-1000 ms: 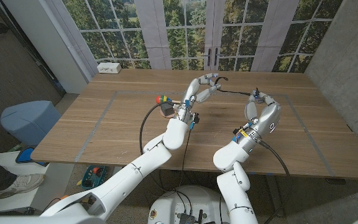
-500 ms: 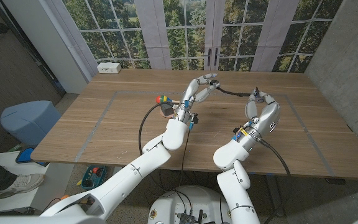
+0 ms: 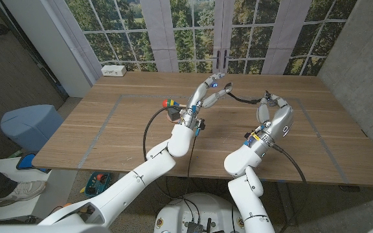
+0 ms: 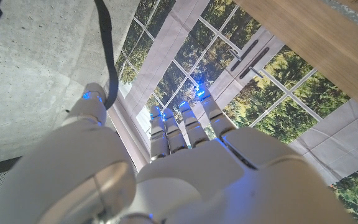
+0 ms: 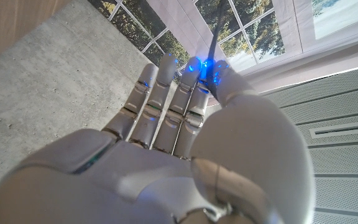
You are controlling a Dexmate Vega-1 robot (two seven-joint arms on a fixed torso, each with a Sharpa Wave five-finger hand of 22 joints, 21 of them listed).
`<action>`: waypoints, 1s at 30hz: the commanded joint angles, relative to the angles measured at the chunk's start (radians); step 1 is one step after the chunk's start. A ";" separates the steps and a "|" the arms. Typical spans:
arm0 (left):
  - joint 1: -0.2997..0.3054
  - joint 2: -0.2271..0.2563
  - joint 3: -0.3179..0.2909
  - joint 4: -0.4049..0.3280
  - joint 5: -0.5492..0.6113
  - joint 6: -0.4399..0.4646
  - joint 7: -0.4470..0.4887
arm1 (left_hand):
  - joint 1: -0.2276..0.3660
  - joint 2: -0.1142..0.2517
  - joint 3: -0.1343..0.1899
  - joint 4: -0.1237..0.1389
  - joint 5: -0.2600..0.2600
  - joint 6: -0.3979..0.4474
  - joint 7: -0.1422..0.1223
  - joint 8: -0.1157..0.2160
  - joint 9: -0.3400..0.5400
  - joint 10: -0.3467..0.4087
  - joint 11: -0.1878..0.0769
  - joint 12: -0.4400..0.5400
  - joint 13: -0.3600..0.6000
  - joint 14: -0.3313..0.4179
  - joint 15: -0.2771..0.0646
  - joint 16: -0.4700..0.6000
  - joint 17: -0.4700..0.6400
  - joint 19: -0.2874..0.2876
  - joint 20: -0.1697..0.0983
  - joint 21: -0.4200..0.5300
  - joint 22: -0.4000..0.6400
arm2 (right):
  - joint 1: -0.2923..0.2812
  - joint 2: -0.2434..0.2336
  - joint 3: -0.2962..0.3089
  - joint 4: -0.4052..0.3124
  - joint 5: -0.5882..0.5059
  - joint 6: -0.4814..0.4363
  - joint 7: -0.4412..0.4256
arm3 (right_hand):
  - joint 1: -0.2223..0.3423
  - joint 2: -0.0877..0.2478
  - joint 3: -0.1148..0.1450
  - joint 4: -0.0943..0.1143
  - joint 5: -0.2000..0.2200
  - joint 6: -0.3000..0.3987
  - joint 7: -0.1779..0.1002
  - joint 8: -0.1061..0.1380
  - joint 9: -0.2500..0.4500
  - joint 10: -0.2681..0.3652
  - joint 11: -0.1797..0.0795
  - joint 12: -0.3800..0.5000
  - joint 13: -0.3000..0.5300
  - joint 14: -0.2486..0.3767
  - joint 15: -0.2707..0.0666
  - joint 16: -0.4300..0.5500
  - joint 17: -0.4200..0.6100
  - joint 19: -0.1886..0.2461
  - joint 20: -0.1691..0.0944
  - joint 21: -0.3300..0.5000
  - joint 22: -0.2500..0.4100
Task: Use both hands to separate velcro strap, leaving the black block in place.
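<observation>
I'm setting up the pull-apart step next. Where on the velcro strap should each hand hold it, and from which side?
Hold it by its two ends, one hand from each side. The velcro strap hangs as a thin dark band between the left hand and the right hand, only the right hand pinching an end, so pulling outward along its length should probably peel it.

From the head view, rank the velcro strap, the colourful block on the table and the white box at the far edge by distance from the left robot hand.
1. Velcro strap: at the left robot hand, running toward the right robot hand.
2. Colourful block: on the table, on the hand's left.
3. White box: at the far left table edge.
</observation>
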 commanded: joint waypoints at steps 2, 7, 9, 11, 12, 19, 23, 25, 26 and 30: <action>-0.003 0.051 -0.004 -0.028 -0.006 0.000 -0.061 | -0.029 -0.003 -0.005 -0.002 -0.006 -0.081 -0.006 -0.002 -0.018 -0.074 0.025 -0.009 -0.001 -0.035 0.004 -0.007 0.004 -0.026 0.013 -0.013 0.000 | -0.004 -0.080 -0.059 -0.043 0.024 -0.144 0.000 | 0.003 -0.004 0.012 -0.001 -0.001 0.011 -0.024 0.001 -0.001 0.013 -0.015 -0.006 -0.012 0.011 -0.122 0.000 0.012 0.032 -0.017 0.015 0.002; -0.010 0.066 -0.009 -0.018 -0.033 -0.034 -0.094 | -0.068 -0.018 -0.018 0.003 -0.015 -0.137 -0.018 0.001 -0.031 -0.135 0.017 -0.008 -0.004 -0.075 0.018 -0.009 0.005 -0.050 0.026 -0.027 -0.001 | -0.002 -0.106 -0.072 -0.047 0.017 -0.166 0.000 | 0.004 -0.008 0.015 -0.002 0.000 0.011 -0.026 -0.002 -0.001 0.016 -0.019 -0.007 -0.012 0.023 -0.123 0.001 0.020 0.064 -0.027 0.032 0.004; -0.015 0.068 -0.013 -0.004 -0.053 -0.062 -0.107 | -0.088 -0.028 -0.027 0.008 -0.021 -0.141 -0.021 0.004 -0.034 -0.139 0.018 -0.004 -0.005 -0.081 0.023 -0.008 0.006 -0.050 0.025 -0.028 -0.001 | 0.000 -0.137 -0.093 -0.054 0.024 -0.200 0.000 | 0.004 -0.009 0.017 -0.002 0.000 0.012 -0.026 -0.002 -0.002 0.016 -0.017 -0.007 -0.011 0.022 -0.123 -0.002 0.020 0.068 -0.028 0.034 0.004; -0.018 0.068 -0.017 0.012 -0.072 -0.089 -0.118 | -0.111 -0.036 -0.037 0.015 -0.027 -0.141 -0.020 0.008 -0.037 -0.138 0.023 0.001 -0.005 -0.083 0.023 -0.005 0.008 -0.050 0.025 -0.030 -0.001 | 0.004 -0.188 -0.126 -0.069 0.053 -0.243 0.001 | 0.004 -0.010 0.019 -0.002 0.000 0.010 -0.026 -0.004 -0.002 0.016 -0.016 -0.007 -0.011 0.024 -0.123 -0.004 0.021 0.069 -0.029 0.036 0.004; -0.020 0.068 -0.019 0.017 -0.077 -0.098 -0.122 | -0.120 -0.038 -0.041 0.018 -0.029 -0.140 -0.021 0.009 -0.038 -0.138 0.026 0.002 -0.006 -0.082 0.026 -0.003 0.008 -0.049 0.027 -0.030 -0.001 | 0.008 -0.210 -0.142 -0.074 0.067 -0.262 0.000 | 0.003 -0.010 0.019 -0.002 0.000 0.010 -0.027 -0.004 -0.002 0.015 -0.016 -0.007 -0.010 0.024 -0.123 -0.005 0.021 0.069 -0.029 0.037 0.004; -0.036 0.080 -0.032 0.056 -0.170 -0.172 -0.212 | -0.221 -0.042 -0.069 0.047 -0.034 -0.183 -0.064 0.007 -0.050 -0.179 0.038 0.002 -0.013 -0.124 0.065 -0.006 0.008 -0.088 0.054 -0.055 -0.004 | 0.038 -0.327 -0.237 -0.104 0.120 -0.420 0.005 | 0.001 -0.010 0.023 0.000 -0.001 0.007 -0.028 -0.007 -0.002 0.013 -0.016 -0.010 -0.010 0.027 -0.123 -0.009 0.025 0.075 -0.035 0.043 0.004; -0.043 0.092 -0.040 0.066 -0.230 -0.199 -0.277 | -0.262 -0.043 -0.077 0.051 -0.032 -0.229 -0.089 0.003 -0.055 -0.229 0.041 -0.004 -0.019 -0.175 0.087 -0.015 0.002 -0.126 0.076 -0.081 -0.008 | 0.054 -0.372 -0.278 -0.131 0.149 -0.514 0.021 | -0.001 -0.010 0.025 0.002 -0.002 0.007 -0.028 -0.009 -0.002 0.010 -0.017 -0.011 -0.007 0.029 -0.123 -0.012 0.028 0.075 -0.036 0.045 0.004; -0.045 0.093 -0.045 0.076 -0.255 -0.217 -0.301 | -0.272 -0.045 -0.080 0.052 -0.031 -0.242 -0.095 0.002 -0.055 -0.243 0.045 -0.006 -0.021 -0.187 0.092 -0.017 0.000 -0.136 0.079 -0.087 -0.009 | 0.061 -0.394 -0.297 -0.146 0.160 -0.560 0.036 | -0.005 -0.009 0.025 0.004 -0.002 0.004 -0.029 -0.010 -0.001 0.008 -0.016 -0.010 -0.005 0.029 -0.121 -0.013 0.029 0.075 -0.036 0.046 0.004; -0.043 0.093 -0.049 0.077 -0.263 -0.220 -0.306 | -0.279 -0.046 -0.082 0.053 -0.031 -0.251 -0.102 0.000 -0.056 -0.251 0.046 -0.007 -0.021 -0.190 0.094 -0.016 0.000 -0.140 0.079 -0.090 -0.009 | 0.063 -0.410 -0.307 -0.154 0.162 -0.581 0.049 | -0.007 -0.009 0.026 0.005 -0.003 0.001 -0.031 -0.012 -0.001 0.006 -0.016 -0.012 -0.005 0.027 -0.120 -0.017 0.029 0.073 -0.036 0.047 0.004; -0.039 0.079 -0.060 0.101 -0.299 -0.249 -0.323 | -0.295 -0.042 -0.084 0.057 -0.030 -0.261 -0.104 0.002 -0.057 -0.266 0.051 -0.007 -0.023 -0.197 0.092 -0.014 -0.001 -0.137 0.079 -0.093 -0.010 | 0.076 -0.473 -0.347 -0.180 0.167 -0.648 0.087 | -0.011 -0.007 0.029 0.006 -0.003 -0.003 -0.036 -0.015 0.000 -0.005 -0.021 -0.015 0.000 0.023 -0.121 -0.024 0.030 0.070 -0.035 0.049 0.004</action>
